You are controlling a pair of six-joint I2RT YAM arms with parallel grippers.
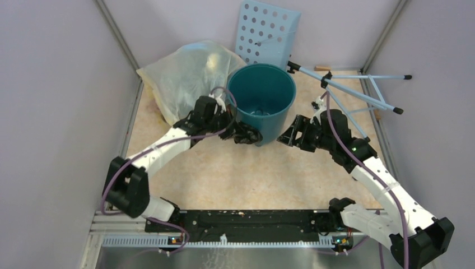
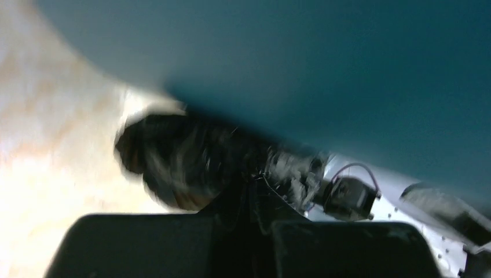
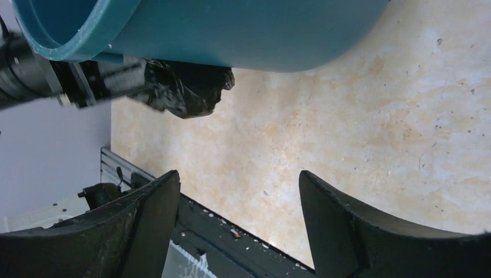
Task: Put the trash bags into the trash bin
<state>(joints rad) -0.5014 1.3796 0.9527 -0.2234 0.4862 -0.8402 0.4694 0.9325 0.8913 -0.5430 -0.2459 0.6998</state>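
Observation:
The teal trash bin (image 1: 263, 101) stands upright at the back middle of the table. My left gripper (image 1: 248, 136) is shut on a crumpled black trash bag (image 1: 245, 137) against the bin's near left side, well above the table. The bag shows blurred in the left wrist view (image 2: 191, 165) under the bin wall (image 2: 324, 63), and in the right wrist view (image 3: 185, 87) below the bin (image 3: 243, 35). My right gripper (image 1: 287, 136) is open and empty just right of the bin's base; its fingertips (image 3: 168, 185) frame bare table.
A large translucent yellowish bag (image 1: 187, 78) lies at the back left beside the bin. A pale blue perforated panel (image 1: 266, 33) leans on the back wall. A light blue folding stand (image 1: 358, 92) lies at the back right. Side walls close in on both sides.

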